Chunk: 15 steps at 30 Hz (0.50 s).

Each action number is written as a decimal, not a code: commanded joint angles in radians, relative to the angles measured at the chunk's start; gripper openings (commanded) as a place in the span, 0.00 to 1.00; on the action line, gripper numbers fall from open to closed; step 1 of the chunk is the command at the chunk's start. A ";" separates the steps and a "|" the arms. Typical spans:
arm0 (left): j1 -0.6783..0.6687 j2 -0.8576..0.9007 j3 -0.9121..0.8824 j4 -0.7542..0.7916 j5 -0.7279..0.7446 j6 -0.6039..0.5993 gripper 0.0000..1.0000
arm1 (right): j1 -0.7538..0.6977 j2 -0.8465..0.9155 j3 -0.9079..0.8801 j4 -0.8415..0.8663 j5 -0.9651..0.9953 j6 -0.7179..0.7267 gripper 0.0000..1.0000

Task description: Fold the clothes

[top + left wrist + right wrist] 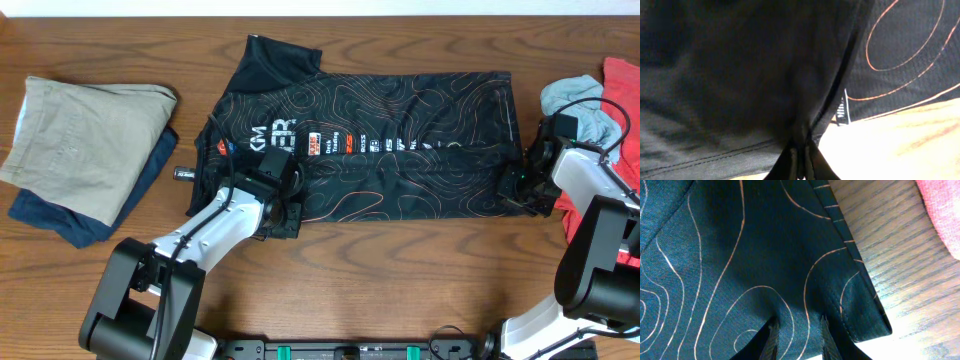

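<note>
The black jersey with thin orange contour lines and white lettering lies spread lengthwise across the middle of the table, collar to the left. My left gripper is at its near left edge. In the left wrist view the jaws are pressed together on a pinch of the dark fabric. My right gripper is at the jersey's near right corner. In the right wrist view its fingers are open astride the fabric, not yet gripping it, just inside the hem.
A folded beige garment lies on a navy one at the left. A red cloth and a pale blue cloth lie at the right edge behind my right arm. Bare wooden table shows in front.
</note>
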<state>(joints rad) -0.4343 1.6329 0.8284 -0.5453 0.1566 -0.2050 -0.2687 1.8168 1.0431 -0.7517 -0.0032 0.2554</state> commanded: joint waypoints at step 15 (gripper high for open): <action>0.119 -0.020 0.368 0.114 -0.112 0.009 0.47 | 0.005 0.014 -0.029 -0.002 0.006 0.002 0.27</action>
<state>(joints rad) -0.3206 1.6268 1.1759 -0.4309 0.0669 -0.2028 -0.2687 1.8168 1.0431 -0.7521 -0.0021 0.2554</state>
